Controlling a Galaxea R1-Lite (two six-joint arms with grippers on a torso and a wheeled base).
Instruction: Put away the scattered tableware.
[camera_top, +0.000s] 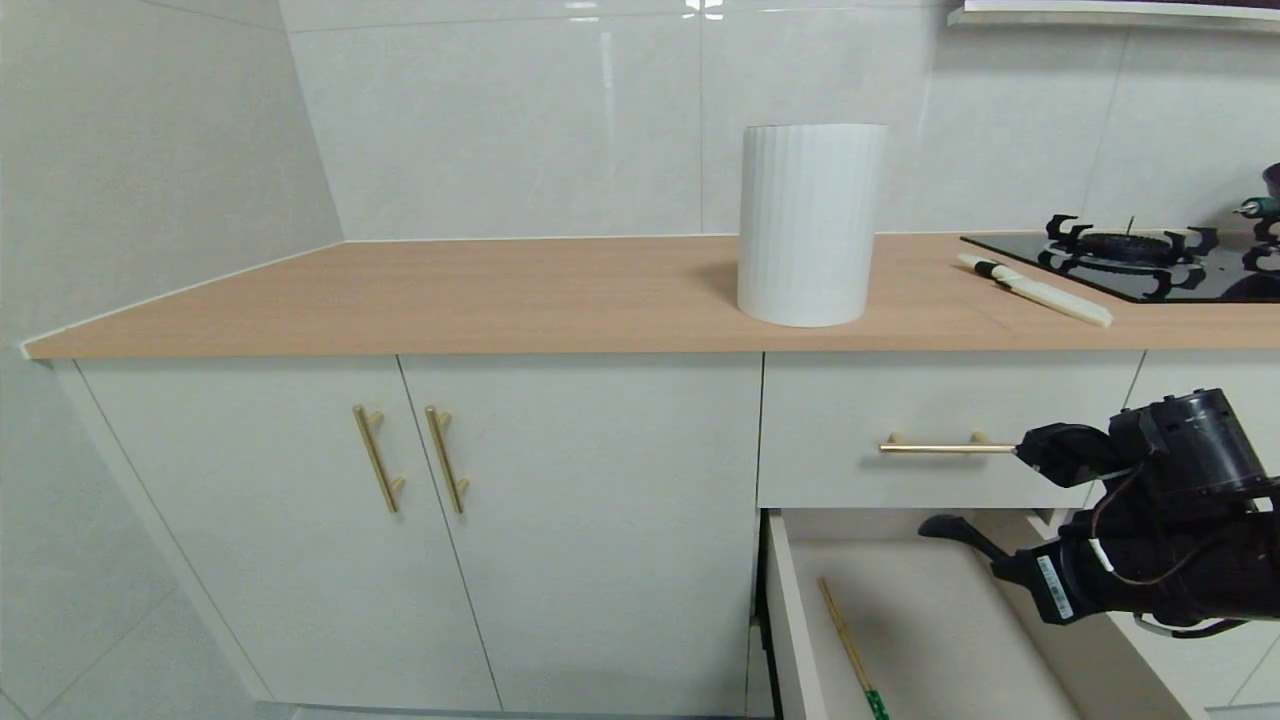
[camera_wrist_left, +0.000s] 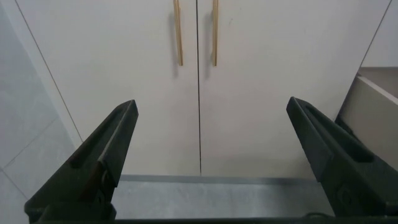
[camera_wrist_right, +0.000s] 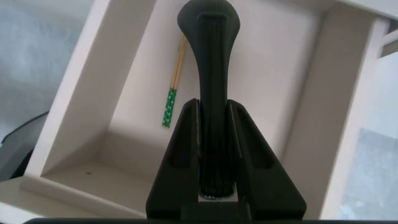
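My right gripper (camera_top: 1030, 575) is shut on a black utensil (camera_top: 955, 528) whose rounded end sticks out over the open lower drawer (camera_top: 785, 600). The right wrist view looks down the black utensil (camera_wrist_right: 208, 37), clamped between the fingers of my right gripper (camera_wrist_right: 213, 115), into the drawer (camera_wrist_right: 106, 68). A pair of chopsticks (camera_top: 850, 640) with green ends lies on the drawer floor, to the left of the utensil; the chopsticks (camera_wrist_right: 174, 81) rest near the drawer's side wall. A cream-coloured knife (camera_top: 1035, 290) lies on the wooden counter. My left gripper (camera_wrist_left: 211, 111) is open and empty, facing the cabinet doors.
A tall white ribbed canister (camera_top: 810, 225) stands on the counter left of the knife. A black gas hob (camera_top: 1130, 255) sits at the far right. Above the open drawer is a closed drawer with a gold handle (camera_top: 945, 448). The cabinet doors carry gold handles (camera_wrist_left: 178, 31).
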